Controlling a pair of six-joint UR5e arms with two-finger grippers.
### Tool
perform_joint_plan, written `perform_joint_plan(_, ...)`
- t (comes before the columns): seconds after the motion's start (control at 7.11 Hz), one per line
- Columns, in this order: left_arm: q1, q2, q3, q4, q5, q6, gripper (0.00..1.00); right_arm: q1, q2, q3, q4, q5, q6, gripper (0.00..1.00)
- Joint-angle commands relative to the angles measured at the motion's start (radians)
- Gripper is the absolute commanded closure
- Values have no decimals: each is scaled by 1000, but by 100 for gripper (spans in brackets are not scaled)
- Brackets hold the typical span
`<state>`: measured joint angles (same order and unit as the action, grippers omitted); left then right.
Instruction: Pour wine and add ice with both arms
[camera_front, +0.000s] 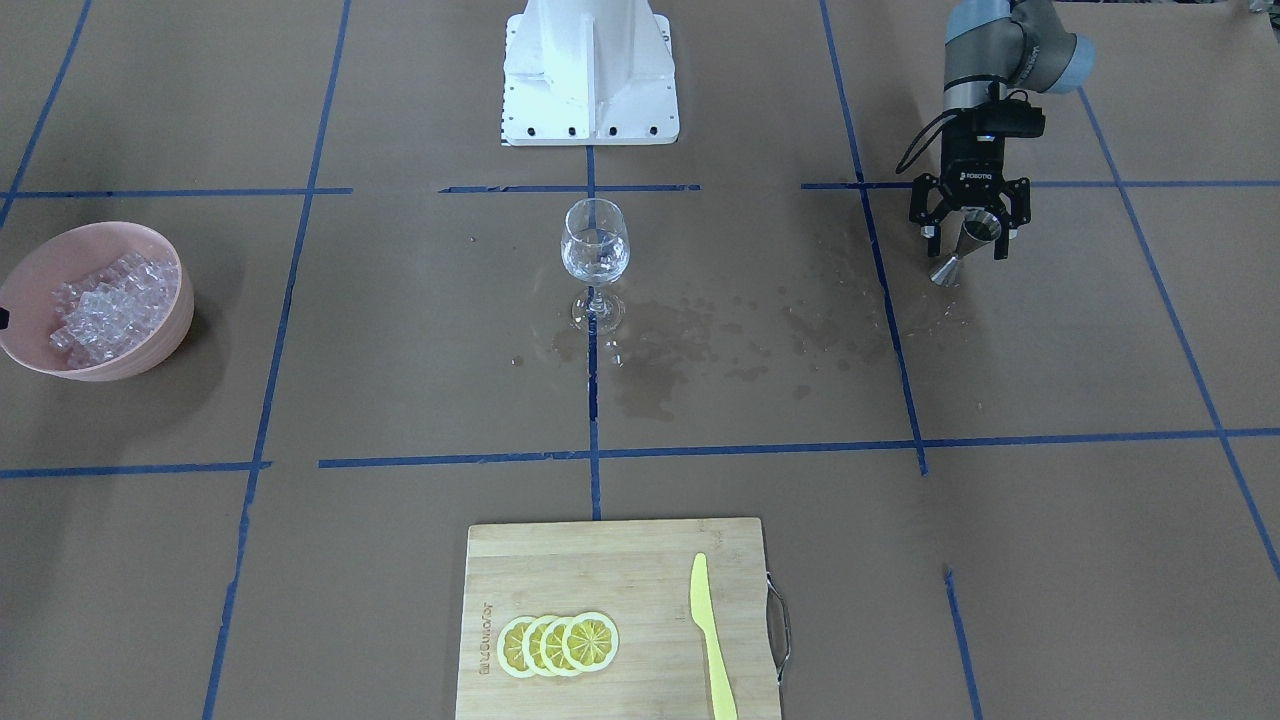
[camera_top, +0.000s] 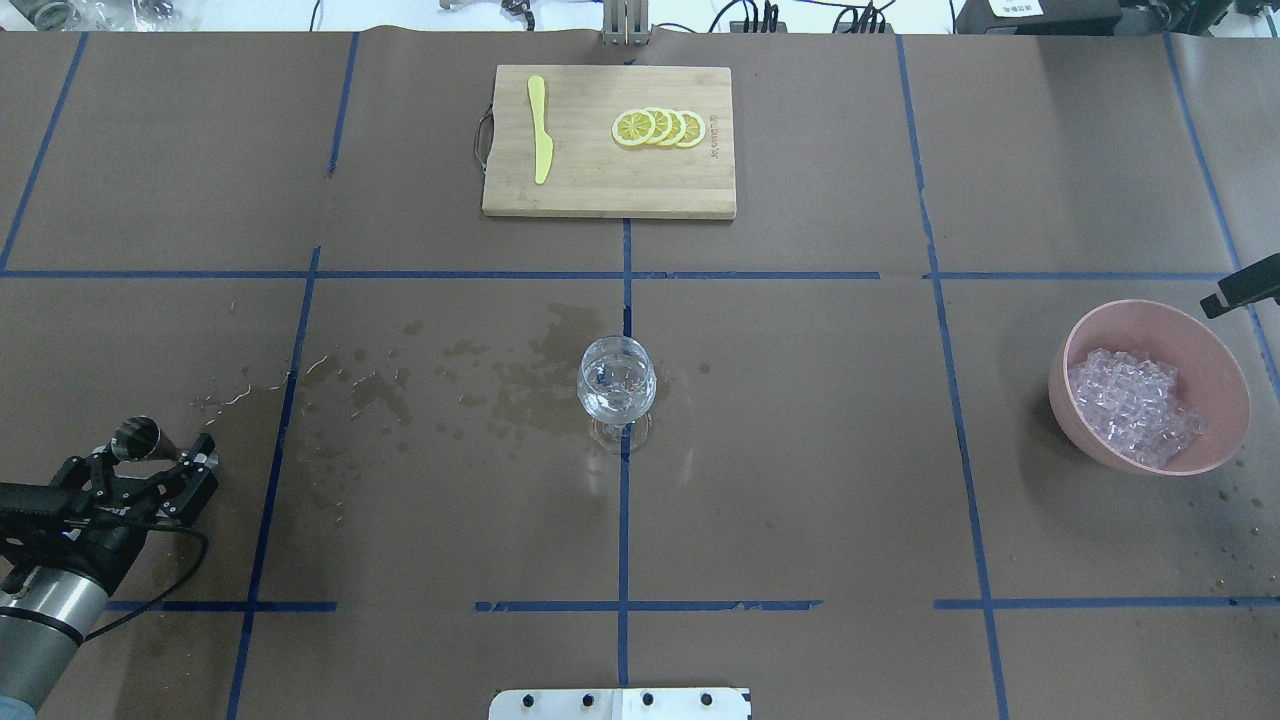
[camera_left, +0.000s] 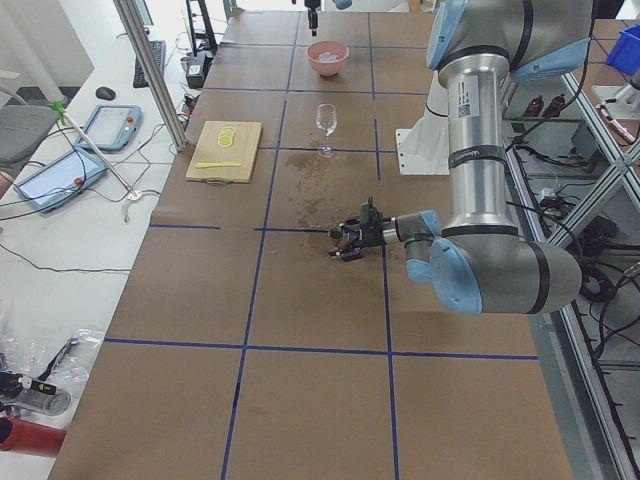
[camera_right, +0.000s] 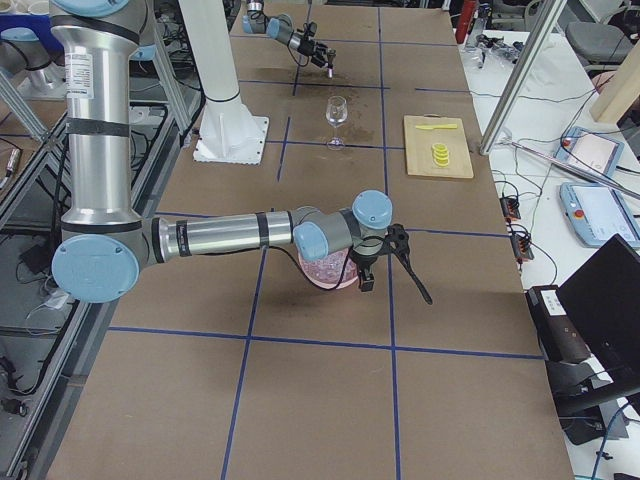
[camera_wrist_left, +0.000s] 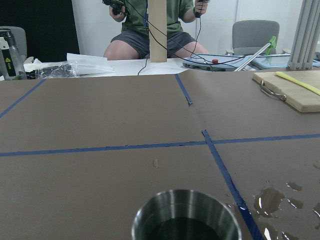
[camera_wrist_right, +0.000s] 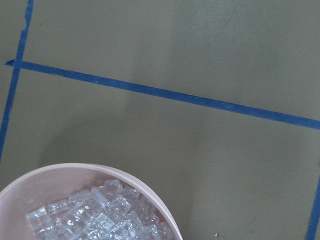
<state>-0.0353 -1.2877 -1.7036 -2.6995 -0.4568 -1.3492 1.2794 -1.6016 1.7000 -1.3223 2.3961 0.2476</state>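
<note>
Your left gripper (camera_front: 968, 232), upper right of the front view, is open around the jigger (camera_front: 962, 250). Glass (camera_front: 595, 262) centre. Ice (camera_front: 108, 305) in pink bowl (camera_front: 170, 330), far left. Right gripper's opening: cannot tell.

Brown paper table (camera_top: 800, 450) crossed by blue tape lines (camera_top: 623, 500), with darker wet stains (camera_top: 500, 385); pink bowl (camera_top: 1225, 375) of whitish clear ice (camera_top: 1135, 405); clear glass (camera_top: 617, 385); pale wooden board (camera_top: 600, 185), yellow lemon slices (camera_top: 660, 127), yellow knife (camera_top: 540, 128); silver metal cup (camera_front: 965, 245)

ice (camera_top: 1135, 405) in bowl (camera_top: 1215, 350), glass (camera_top: 617, 385) mid-table
</note>
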Motion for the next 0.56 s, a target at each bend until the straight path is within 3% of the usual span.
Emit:
perform_joint_plan(0.0,0,-22,41,-19,32,-31,11,1,0,0,0,0,-1,0)
perform_joint_plan(0.42,0,-27,51,-19,33,-33,17,0,0,0,0,-2,-1,0)
